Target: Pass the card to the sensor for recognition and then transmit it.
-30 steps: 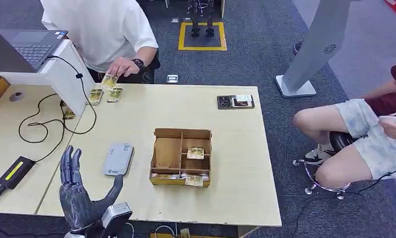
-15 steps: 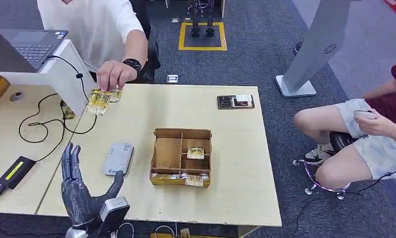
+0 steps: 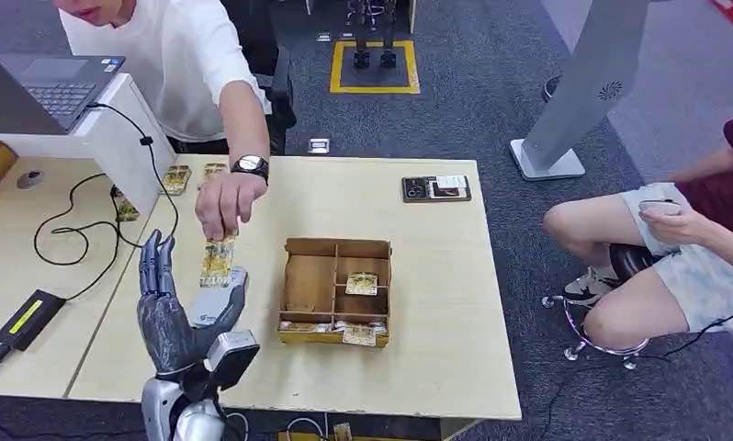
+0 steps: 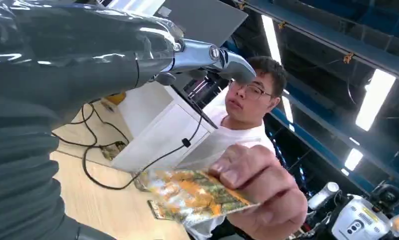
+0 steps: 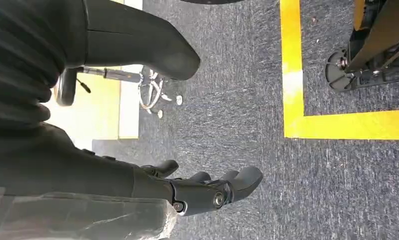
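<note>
Head view: left hand (image 3: 174,312) raised at the surface's (image 3: 427,276) 7 o'clock corner, palm up, fingers spread, holding nothing. Person's hand (image 3: 223,204) at 1 o'clock from it dangles a yellow-green card (image 3: 218,260) just above the fingertips; contact cannot be told. Grey card reader (image 3: 218,308) lies behind the thumb; cardboard divider box (image 3: 335,290) at 3 o'clock holds more cards. Right wrist view: right hand (image 5: 187,192) hangs over carpet, fingers loosely apart, empty.
</note>
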Available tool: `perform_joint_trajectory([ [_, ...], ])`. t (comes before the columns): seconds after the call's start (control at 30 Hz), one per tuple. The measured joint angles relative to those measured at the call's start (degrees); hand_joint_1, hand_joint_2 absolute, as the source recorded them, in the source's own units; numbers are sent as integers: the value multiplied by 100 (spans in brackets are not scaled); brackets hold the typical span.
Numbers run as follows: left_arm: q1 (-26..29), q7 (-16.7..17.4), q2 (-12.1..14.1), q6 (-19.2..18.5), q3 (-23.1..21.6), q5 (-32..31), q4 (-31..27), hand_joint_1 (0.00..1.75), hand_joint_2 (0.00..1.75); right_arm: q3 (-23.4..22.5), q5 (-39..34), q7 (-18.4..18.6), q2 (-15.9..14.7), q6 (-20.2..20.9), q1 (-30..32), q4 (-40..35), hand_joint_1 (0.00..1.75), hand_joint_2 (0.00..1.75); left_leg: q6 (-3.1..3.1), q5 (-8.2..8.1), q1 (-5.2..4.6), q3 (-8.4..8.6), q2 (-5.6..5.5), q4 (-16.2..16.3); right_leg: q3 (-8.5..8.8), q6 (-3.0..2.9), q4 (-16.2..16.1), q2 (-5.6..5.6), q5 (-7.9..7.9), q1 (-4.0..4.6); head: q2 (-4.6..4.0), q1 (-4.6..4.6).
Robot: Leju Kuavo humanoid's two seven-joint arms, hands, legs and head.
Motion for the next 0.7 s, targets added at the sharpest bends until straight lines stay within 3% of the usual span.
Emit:
perform_joint_trajectory([
  [0.17,-137,-474,-138,2,424,-175,85,0,175,31,22,28,-33,-31,-10,52,0,175,0,0,0,1,2,0,-3,0,0,2,0,0,0,2],
  [0.37,-174,-531,-162,2,682,-286,114,0,175,92,70,28,-55,-46,-15,81,0,175,0,0,0,1,2,0,-3,0,0,2,0,0,0,2],
  [0.4,-174,-531,-164,2,704,-286,120,133,175,100,70,28,-59,-46,-16,85,0,175,0,0,0,1,2,0,-3,0,0,2,0,0,0,2],
  [0.43,-174,-531,-164,2,723,-286,124,175,175,105,70,28,-63,-46,-17,90,0,175,0,0,0,1,2,0,-3,0,0,3,0,0,0,2],
  [0.7,-178,-599,-168,2,752,-87,133,175,175,118,96,33,-87,-66,-22,105,0,175,0,0,0,1,2,0,-4,0,0,2,0,0,0,2],
])
